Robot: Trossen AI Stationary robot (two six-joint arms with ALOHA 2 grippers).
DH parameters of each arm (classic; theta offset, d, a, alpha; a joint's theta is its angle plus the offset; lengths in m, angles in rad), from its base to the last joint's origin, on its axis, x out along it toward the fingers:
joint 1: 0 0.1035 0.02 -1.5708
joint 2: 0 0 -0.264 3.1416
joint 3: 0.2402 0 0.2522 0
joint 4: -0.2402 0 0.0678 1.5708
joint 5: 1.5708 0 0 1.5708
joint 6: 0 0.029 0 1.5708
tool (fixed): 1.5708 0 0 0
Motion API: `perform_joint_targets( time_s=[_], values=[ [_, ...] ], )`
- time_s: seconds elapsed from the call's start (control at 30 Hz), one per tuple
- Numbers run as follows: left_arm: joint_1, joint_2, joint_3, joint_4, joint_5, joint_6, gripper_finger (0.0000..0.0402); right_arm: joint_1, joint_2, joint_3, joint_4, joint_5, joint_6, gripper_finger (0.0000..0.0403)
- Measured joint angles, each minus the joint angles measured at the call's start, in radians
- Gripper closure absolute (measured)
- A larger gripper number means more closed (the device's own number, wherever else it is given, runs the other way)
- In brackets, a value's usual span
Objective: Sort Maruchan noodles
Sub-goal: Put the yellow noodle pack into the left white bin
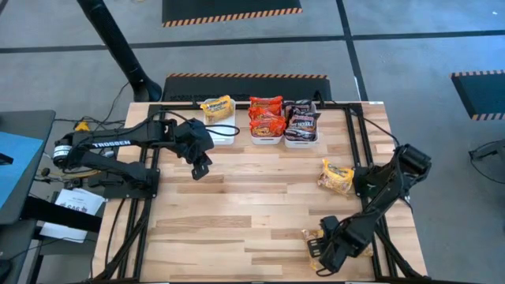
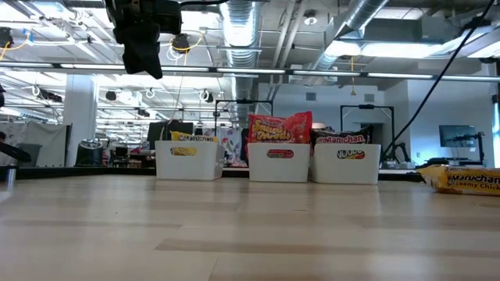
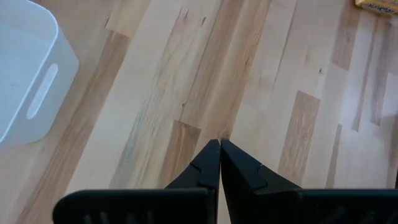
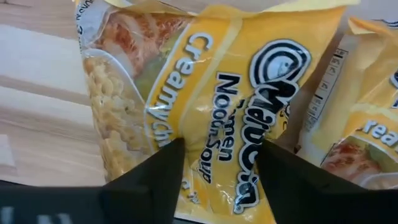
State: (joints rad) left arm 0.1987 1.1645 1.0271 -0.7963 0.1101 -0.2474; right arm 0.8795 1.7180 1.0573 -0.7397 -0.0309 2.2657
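High view showed our three bins (image 1: 267,139) at the far edge, sorted yellow, red, dark. Our right gripper (image 4: 217,165), near the front right corner, had its fingers spread around a yellow packet (image 4: 205,93), not yet closed. Our left gripper (image 3: 219,149) hovered closed and empty beside the yellow bin (image 3: 25,81), keeping clear. Another yellow packet (image 1: 336,176) lay loose at right.

yellow (image 1: 217,106), red (image 1: 267,115) and dark packets (image 1: 302,120) fill three bins; loose yellow packets (image 1: 336,176) lie right

Three bins (image 1: 267,132) behind; packet (image 1: 336,176) right, probably loose.
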Motion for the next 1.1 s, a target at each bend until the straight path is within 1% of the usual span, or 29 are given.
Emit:
perform_joint_targets(
  time_s=[0.1, 0.33, 0.37, 0.53, 0.7, 0.8, 0.87, 0.97, 1.1],
  values=[
    [-0.002, 0.0, 0.0, 0.0, 0.0, 0.0, 0.0401, -0.017, 0.0, -0.001, -0.001, 0.001, -0.02, 0.022],
    [-0.002, 0.0, 0.0, -0.001, -0.002, 0.0, 0.0401, -0.059, 0.002, -0.002, -0.003, -0.004, -0.112, 0.0373],
    [-0.002, 0.0, 0.0, -0.001, -0.002, 0.0, 0.0401, -0.066, 0.002, -0.003, -0.001, -0.009, -0.132, 0.0386],
    [-0.001, 0.0, 0.0, -0.004, -0.002, 0.0, 0.0402, -0.092, 0.003, -0.004, 0.002, -0.047, -0.199, 0.0395],
    [-0.001, 0.0, 0.0, -0.025, 0.002, -0.016, 0.0401, -0.096, 0.007, 0.024, -0.02, -0.048, -0.237, 0.0399],
    [-0.001, 0.0, 0.0, -0.034, 0.047, -0.03, 0.0392, -0.096, 0.009, 0.046, -0.027, -0.042, -0.257, 0.0399],
    [-0.001, 0.0, 0.0, -0.036, 0.078, -0.036, 0.0378, -0.096, 0.009, 0.054, -0.026, -0.036, -0.264, 0.04],
    [-0.001, 0.0, 0.0, -0.049, 0.103, -0.048, 0.0347, -0.096, 0.009, 0.067, -0.025, -0.027, -0.288, 0.04],
    [0.0, 0.0, 0.0, -0.053, 0.085, -0.064, 0.0296, -0.095, 0.009, 0.09, -0.025, 0.02, -0.332, 0.0401]
  ],
)
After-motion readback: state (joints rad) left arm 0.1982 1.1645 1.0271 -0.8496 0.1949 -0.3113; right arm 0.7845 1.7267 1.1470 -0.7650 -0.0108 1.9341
